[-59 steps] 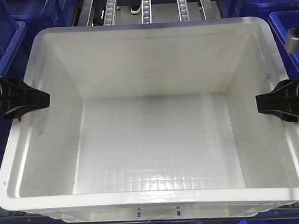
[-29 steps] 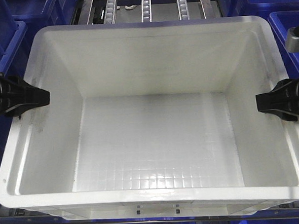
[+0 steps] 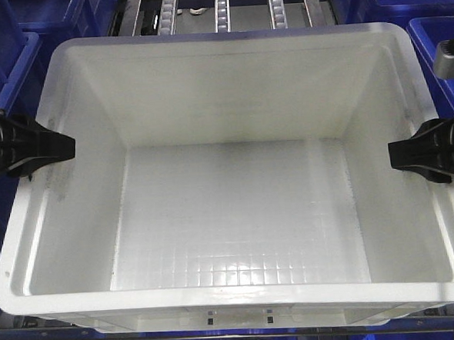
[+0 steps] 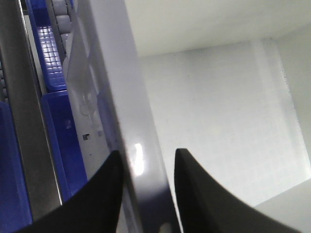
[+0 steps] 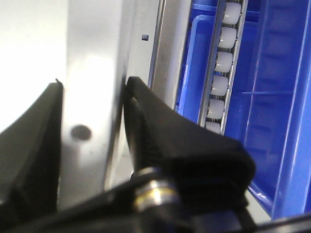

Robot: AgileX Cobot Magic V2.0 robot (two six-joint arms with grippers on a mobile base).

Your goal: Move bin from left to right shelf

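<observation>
The bin (image 3: 237, 215), a large white empty crate, fills the front view with its grid floor showing. My left gripper (image 3: 70, 146) is at the middle of its left rim and my right gripper (image 3: 392, 154) at the middle of its right rim. In the left wrist view, the left gripper (image 4: 146, 153) straddles the bin rim (image 4: 141, 131), one black finger outside and one inside. In the right wrist view, the right gripper (image 5: 94, 82) clamps the bin's side wall (image 5: 92, 58) the same way. The bin's print is hidden.
Dark blue crates stand on the left (image 3: 12, 52) and on the right (image 3: 435, 42) of the bin. Roller rails (image 3: 221, 8) run away behind it. A roller track (image 5: 221, 63) and a blue crate (image 5: 286, 97) lie just outside the right gripper.
Over the first half second the bin's far rim and the left gripper shifted slightly up in the picture. Nothing visibly moved after that, and both grips are unchanged.
</observation>
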